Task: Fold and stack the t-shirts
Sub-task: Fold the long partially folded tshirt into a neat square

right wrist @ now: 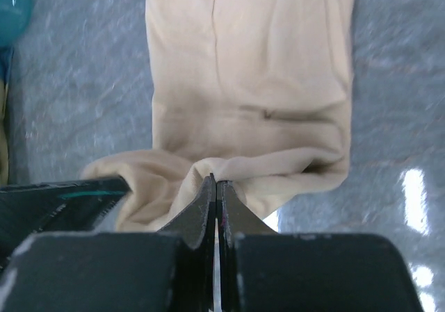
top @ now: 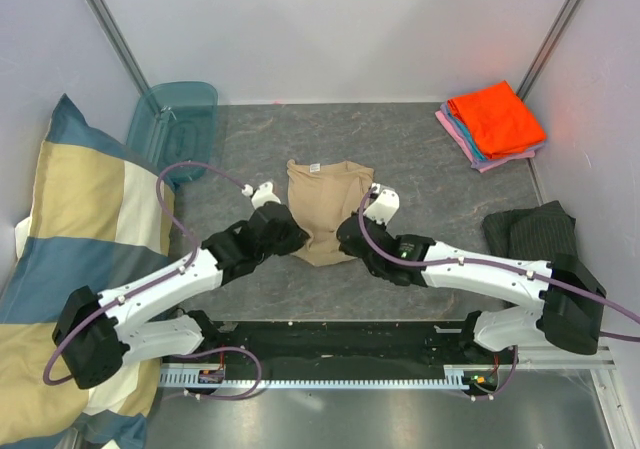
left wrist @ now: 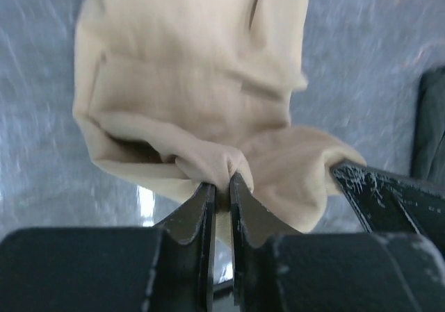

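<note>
- tan t-shirt (top: 322, 207) lies mid-table in the top view, on the grey table (top: 420, 159), with its collar end away from the arms and its near edge bunched up
- left gripper (top: 296, 239) meets that bunched edge on one side and right gripper (top: 348, 241) on the other; the wrists hide the fingers in this view
- only this view shows the folded t-shirts (top: 495, 119), orange on top with blue and pink edges beneath, in the far right corner, well apart from the tan one
- it also shows the checked pillow (top: 70, 229) at the left and the dark striped cloth (top: 535, 231) at the right
- left wrist view: the left gripper (left wrist: 221, 185) is clamped on a pinched fold of the tan cloth (left wrist: 195, 83), which fills the narrow gap between its fingers
- right wrist view: the right gripper (right wrist: 215, 184) is clenched tight on a thin fold of the same edge, with the rest of the shirt (right wrist: 250, 69) lying flat beyond it
</note>
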`<state>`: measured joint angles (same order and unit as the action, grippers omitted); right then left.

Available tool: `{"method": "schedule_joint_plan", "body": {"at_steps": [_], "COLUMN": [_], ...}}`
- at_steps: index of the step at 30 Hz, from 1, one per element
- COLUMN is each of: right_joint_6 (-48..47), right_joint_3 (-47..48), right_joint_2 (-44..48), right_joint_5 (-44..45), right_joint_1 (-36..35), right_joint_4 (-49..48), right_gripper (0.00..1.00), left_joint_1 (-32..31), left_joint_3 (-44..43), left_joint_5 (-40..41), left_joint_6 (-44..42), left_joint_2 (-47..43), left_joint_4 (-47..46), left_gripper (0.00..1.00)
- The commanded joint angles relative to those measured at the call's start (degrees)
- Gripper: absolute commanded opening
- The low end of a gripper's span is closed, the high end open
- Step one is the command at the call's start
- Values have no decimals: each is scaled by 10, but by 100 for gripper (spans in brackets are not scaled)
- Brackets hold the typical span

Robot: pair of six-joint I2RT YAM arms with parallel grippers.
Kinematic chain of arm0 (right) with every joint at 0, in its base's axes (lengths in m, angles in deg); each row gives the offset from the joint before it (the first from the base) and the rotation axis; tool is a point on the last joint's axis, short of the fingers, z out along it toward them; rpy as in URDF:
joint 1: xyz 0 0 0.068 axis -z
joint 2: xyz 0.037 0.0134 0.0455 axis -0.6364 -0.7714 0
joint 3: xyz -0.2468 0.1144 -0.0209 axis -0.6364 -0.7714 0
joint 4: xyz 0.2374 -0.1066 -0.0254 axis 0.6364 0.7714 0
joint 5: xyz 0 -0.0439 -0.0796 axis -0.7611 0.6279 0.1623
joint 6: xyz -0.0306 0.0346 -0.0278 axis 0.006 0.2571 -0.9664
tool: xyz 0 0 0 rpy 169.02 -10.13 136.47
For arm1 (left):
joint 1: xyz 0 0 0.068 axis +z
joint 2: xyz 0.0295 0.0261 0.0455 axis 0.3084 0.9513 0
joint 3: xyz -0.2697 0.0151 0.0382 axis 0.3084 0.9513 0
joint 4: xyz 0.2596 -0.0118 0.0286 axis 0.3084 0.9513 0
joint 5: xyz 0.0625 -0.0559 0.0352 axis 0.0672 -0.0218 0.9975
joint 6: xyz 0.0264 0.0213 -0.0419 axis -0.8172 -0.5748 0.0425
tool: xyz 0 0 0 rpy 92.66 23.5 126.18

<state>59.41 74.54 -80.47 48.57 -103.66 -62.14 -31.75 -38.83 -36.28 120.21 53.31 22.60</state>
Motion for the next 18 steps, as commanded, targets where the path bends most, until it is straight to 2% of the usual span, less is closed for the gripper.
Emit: {"method": "schedule_joint_plan", "body": {"at_steps": [1, 7, 12, 18], "right_joint_6": [-71, -120, -151, -164], "right_joint_3": [40, 74, 114, 141], "right_joint_2": [-12, -37, -68, -95], "right_joint_5": [1, -46, -98, -126], "right_joint_1": [48, 131, 186, 218], "right_joint_4": [-3, -30, -45, -67], "right_gripper": [0, 0, 0, 0], "left_joint_1": [63, 158, 188, 212], "left_joint_3": [-47, -85, -135, -199], "left_joint_5": [-27, -106, -130, -165], "left_joint_6": [-76, -104, -141, -161], "left_joint_2": [37, 115, 171, 245], "left_joint_4": [-70, -117, -131, -143], "left_gripper": [2, 2, 2, 2]}}
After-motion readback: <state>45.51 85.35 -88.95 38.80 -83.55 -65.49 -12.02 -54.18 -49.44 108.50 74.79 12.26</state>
